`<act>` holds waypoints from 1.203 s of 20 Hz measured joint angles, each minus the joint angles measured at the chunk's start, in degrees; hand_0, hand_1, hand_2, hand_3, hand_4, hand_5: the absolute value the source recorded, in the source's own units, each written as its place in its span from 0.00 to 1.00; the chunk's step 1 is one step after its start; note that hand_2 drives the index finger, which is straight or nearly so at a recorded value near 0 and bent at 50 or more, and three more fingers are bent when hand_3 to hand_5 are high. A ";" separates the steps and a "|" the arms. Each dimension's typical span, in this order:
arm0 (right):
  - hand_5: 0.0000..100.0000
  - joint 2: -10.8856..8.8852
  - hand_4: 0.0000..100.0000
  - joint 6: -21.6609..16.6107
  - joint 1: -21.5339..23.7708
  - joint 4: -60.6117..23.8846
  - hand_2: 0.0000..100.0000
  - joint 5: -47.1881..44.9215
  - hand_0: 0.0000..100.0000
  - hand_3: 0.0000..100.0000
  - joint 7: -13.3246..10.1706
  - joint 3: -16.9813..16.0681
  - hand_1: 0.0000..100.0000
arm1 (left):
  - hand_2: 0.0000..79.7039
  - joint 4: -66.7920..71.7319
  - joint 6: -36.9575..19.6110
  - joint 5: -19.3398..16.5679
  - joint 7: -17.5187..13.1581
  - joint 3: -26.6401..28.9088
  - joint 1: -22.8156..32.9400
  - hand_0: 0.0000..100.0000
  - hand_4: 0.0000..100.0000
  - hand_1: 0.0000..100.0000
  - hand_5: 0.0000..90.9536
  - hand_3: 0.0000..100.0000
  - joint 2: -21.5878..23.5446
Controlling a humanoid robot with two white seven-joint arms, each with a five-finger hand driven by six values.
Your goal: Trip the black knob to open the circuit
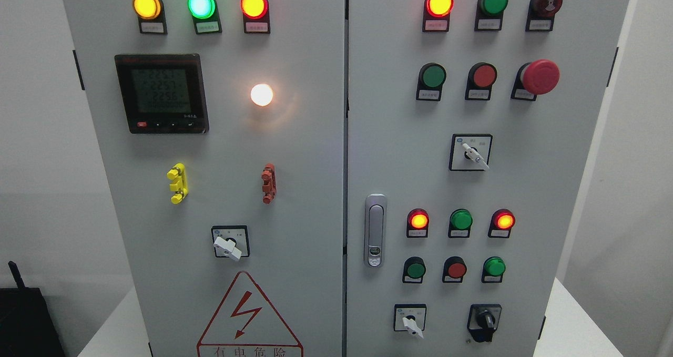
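Note:
The black rotary knob [485, 321] sits at the lower right of the right door of a grey electrical cabinet [294, 152], its pointer near vertical. Neither of my hands nor arms shows in the head view. Three white-handled selector switches are on the panel: one [227, 247] on the left door, one [475, 155] at mid right, one [411, 325] just left of the black knob.
Lit and unlit indicator lamps and pushbuttons cover both doors. A red mushroom stop button [540, 77] juts out at upper right. A digital meter [162, 93] and a lit white lamp [261, 94] are on the left door. A silver door handle [375, 230] is at the centre seam.

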 measured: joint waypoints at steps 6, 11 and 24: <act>0.26 0.02 0.47 -1.70 0.08 -5.78 0.00 -0.09 0.08 0.61 -0.60 -2.24 0.42 | 0.00 0.00 0.00 0.00 0.00 0.00 0.00 0.12 0.00 0.39 0.00 0.00 0.00; 0.35 0.08 0.57 -5.87 0.12 -8.11 0.00 -0.18 0.08 0.72 -1.58 -2.36 0.44 | 0.00 0.00 0.00 0.00 0.00 0.00 0.00 0.12 0.00 0.39 0.00 0.00 0.00; 0.54 0.20 0.73 -7.41 3.69 -21.39 0.00 -0.68 0.15 0.86 -2.57 -2.44 0.62 | 0.00 0.00 0.00 0.00 0.00 0.00 0.00 0.12 0.00 0.39 0.00 0.00 0.00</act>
